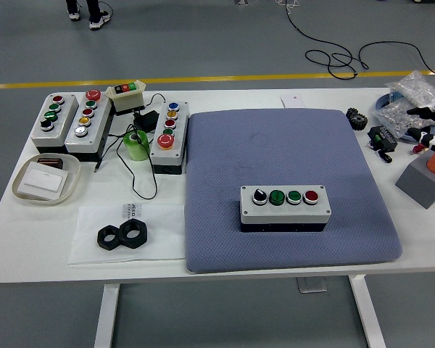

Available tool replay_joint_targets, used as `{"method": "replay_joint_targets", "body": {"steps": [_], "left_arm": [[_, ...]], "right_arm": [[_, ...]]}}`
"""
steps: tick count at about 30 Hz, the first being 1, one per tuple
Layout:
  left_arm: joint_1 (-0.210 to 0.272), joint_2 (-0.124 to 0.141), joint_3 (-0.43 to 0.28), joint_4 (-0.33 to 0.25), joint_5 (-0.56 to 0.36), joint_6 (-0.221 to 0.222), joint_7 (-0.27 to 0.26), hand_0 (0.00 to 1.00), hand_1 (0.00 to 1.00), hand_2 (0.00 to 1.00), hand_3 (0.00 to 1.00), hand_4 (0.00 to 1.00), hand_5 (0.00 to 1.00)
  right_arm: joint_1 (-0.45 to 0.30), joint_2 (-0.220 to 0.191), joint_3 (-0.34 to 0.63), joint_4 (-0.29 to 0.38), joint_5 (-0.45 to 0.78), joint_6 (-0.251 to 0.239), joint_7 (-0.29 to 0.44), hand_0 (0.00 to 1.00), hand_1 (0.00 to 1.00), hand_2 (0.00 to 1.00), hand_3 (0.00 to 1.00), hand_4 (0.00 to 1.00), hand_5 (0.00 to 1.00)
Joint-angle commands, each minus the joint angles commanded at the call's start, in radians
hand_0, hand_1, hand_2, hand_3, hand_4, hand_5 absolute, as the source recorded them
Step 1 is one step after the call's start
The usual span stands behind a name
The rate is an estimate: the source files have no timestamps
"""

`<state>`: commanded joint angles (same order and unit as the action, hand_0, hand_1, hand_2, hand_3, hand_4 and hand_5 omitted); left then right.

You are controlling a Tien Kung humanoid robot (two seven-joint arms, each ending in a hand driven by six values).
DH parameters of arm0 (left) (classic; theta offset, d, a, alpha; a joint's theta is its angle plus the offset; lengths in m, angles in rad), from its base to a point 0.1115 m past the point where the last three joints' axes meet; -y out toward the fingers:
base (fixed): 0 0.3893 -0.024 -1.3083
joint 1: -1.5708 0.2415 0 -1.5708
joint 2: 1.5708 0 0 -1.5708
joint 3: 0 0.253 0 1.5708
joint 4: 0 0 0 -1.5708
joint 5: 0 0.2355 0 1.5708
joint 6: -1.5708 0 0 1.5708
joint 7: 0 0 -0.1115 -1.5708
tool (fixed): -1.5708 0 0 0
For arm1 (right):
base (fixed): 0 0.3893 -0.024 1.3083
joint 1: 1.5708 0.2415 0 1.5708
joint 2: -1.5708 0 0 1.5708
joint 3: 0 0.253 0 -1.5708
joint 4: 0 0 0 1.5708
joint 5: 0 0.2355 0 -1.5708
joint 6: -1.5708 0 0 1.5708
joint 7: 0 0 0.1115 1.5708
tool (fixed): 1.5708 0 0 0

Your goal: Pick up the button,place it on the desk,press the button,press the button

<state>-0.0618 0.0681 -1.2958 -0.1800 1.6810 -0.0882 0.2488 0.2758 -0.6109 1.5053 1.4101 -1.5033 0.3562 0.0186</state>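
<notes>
Button box (285,204) with four buttons sitting flat on the blue-grey pad (290,145), toward five o'clock of the pad's middle, touched by nothing. Right hand (431,123) barely in view at three o'clock by the counter (36,239) edge, well apart from the box; fingers there spread open. More button boxes (72,123) at ten o'clock, two black nuts (122,235) at eight o'clock.

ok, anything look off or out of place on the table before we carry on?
Nothing stands out. The button box sits square and upright on the blue pad, the other control boxes stand in a tidy row at far left, and nothing is spilled or tipped.
</notes>
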Motion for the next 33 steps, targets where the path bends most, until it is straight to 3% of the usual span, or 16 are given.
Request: {"method": "replay_joint_targets", "body": {"steps": [9,10,15,16,20,21,22,33], "left_arm": [[-0.005,0.000,0.007,0.000,-0.013,0.002,-0.001,0.747,0.897,0.955,0.744,0.545,0.998],[-0.006,0.000,0.010,0.000,-0.017,0.002,-0.001,0.746,0.896,0.956,0.743,0.544,0.998],[-0.012,-0.002,0.011,0.000,-0.016,0.001,-0.001,0.746,0.896,0.956,0.743,0.544,0.998],[-0.015,-0.003,0.012,0.000,-0.016,0.001,-0.001,0.746,0.896,0.956,0.742,0.544,0.998],[-0.025,-0.004,0.014,0.000,-0.010,0.001,-0.001,0.746,0.896,0.956,0.742,0.544,0.998],[-0.024,-0.004,0.014,0.000,-0.011,0.002,-0.001,0.746,0.896,0.956,0.742,0.544,0.998],[-0.023,-0.004,0.015,0.000,-0.012,0.002,-0.001,0.745,0.895,0.956,0.742,0.544,0.998],[-0.028,-0.005,0.012,0.000,-0.009,0.002,0.000,0.748,0.893,0.956,0.742,0.544,0.998]], "right_arm": [[-0.034,0.057,0.041,-0.003,0.014,0.004,0.003,0.933,0.878,0.864,0.800,0.730,0.788],[-0.038,0.064,0.045,-0.002,0.010,0.004,0.002,0.931,0.874,0.857,0.795,0.714,0.723],[-0.048,0.099,0.069,0.003,-0.010,0.003,0.003,0.931,0.874,0.857,0.795,0.714,0.723],[-0.050,0.111,0.082,0.006,-0.024,0.006,0.004,0.929,0.873,0.856,0.792,0.715,0.599],[-0.067,0.166,0.167,0.024,-0.115,0.021,0.005,0.929,0.873,0.856,0.792,0.715,0.599],[-0.066,0.171,0.173,0.024,-0.119,0.024,0.008,0.929,0.873,0.856,0.792,0.715,0.599],[-0.066,0.174,0.176,0.023,-0.121,0.026,0.011,0.929,0.874,0.856,0.792,0.654,0.437],[-0.058,0.171,0.146,0.016,-0.174,0.028,0.009,0.929,0.876,0.856,0.793,0.646,0.388]]}}
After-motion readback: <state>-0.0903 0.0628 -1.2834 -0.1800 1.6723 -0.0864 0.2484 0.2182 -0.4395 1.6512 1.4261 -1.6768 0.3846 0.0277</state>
